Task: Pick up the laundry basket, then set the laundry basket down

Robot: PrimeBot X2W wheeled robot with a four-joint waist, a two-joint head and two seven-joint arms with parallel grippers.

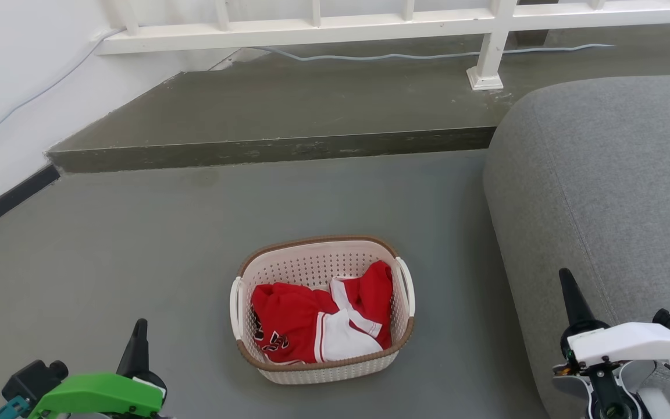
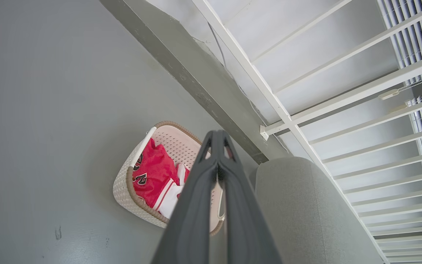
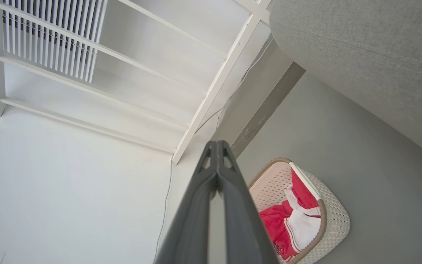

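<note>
The laundry basket [image 1: 317, 267] stands on the grey floor in the middle of the head view, cream-white and perforated, with a brown rim and white side handles. Red and white clothing [image 1: 312, 326] fills it. My left gripper [image 1: 139, 327] is at the lower left, well apart from the basket, fingers shut together. My right gripper [image 1: 566, 286] is at the lower right, beside the sofa, also shut with nothing held. The left wrist view has the basket [image 2: 123, 187] behind my left gripper [image 2: 217, 135]. In the right wrist view the basket [image 3: 333, 216] lies right of my right gripper [image 3: 216, 145].
A grey sofa [image 1: 608, 192] rises close on the basket's right. Behind the basket a raised step [image 1: 277, 148] crosses the floor, with a white railing [image 1: 312, 29] and a cable [image 1: 370, 56] on it. A white wall [image 1: 3, 87] is at the left.
</note>
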